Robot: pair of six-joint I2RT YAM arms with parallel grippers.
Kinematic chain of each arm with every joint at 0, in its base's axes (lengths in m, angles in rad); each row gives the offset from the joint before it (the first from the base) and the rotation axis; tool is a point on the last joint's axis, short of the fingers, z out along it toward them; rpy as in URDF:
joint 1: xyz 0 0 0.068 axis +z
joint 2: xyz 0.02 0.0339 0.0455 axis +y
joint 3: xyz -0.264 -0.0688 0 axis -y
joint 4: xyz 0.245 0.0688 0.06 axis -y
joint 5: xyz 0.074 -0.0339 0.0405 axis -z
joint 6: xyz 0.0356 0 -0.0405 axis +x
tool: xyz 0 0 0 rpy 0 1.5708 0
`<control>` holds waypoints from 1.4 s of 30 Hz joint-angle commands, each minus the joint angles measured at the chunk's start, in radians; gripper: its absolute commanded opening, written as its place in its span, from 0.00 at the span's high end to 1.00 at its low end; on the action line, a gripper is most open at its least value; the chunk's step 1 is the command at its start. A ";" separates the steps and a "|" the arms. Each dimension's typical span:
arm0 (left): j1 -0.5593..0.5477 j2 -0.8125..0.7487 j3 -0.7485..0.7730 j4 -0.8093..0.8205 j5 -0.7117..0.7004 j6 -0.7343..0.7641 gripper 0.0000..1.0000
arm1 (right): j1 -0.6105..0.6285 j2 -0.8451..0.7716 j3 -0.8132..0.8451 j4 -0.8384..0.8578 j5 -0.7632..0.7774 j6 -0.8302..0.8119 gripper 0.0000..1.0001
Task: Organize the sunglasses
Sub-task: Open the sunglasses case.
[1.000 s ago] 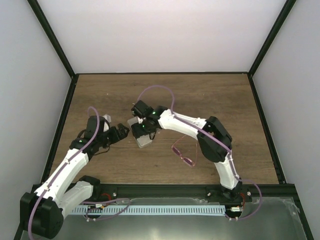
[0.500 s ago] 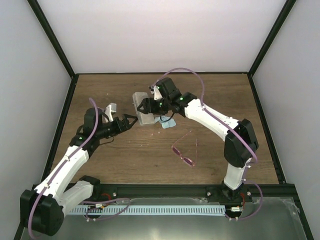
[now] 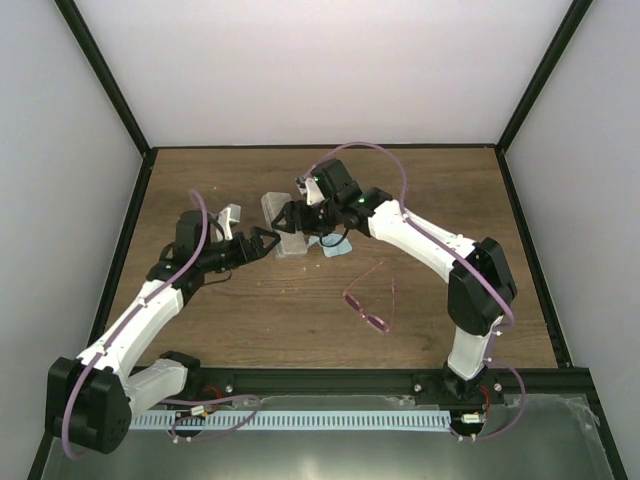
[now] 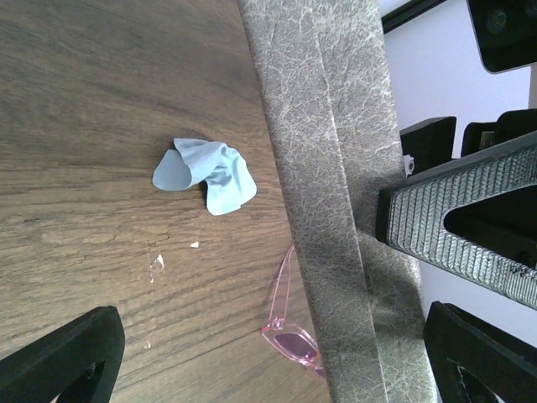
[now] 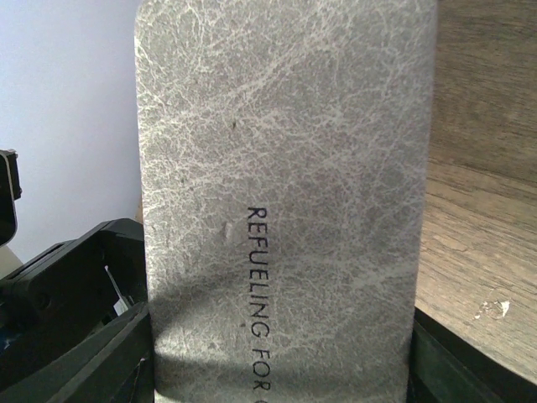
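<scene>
The pink sunglasses lie open on the wooden table, right of centre and apart from both grippers. In the left wrist view one lens and temple show beside the case. My right gripper is shut on the grey case, which fills the right wrist view between my right gripper's fingers. My left gripper is open just left of the case. In the left wrist view the case runs between my left gripper's spread fingers. No green inside shows.
A small light blue cloth lies crumpled on the table just right of the case, also in the left wrist view. Black frame rails border the table on the left, back and right.
My right gripper has carried the grey case from mid-table toward the back. My left gripper has reached forward and right, up to the case's left side. The sunglasses have not moved.
</scene>
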 commanded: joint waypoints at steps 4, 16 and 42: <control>0.004 -0.002 0.042 -0.016 -0.030 0.041 0.00 | -0.004 -0.048 0.026 0.031 -0.046 0.005 0.46; 0.004 0.009 0.033 -0.041 -0.067 0.051 0.00 | -0.017 -0.080 0.010 0.027 -0.051 -0.005 0.46; 0.004 0.179 -0.019 -0.017 -0.200 0.010 0.00 | -0.057 -0.194 -0.120 0.078 -0.148 0.004 0.46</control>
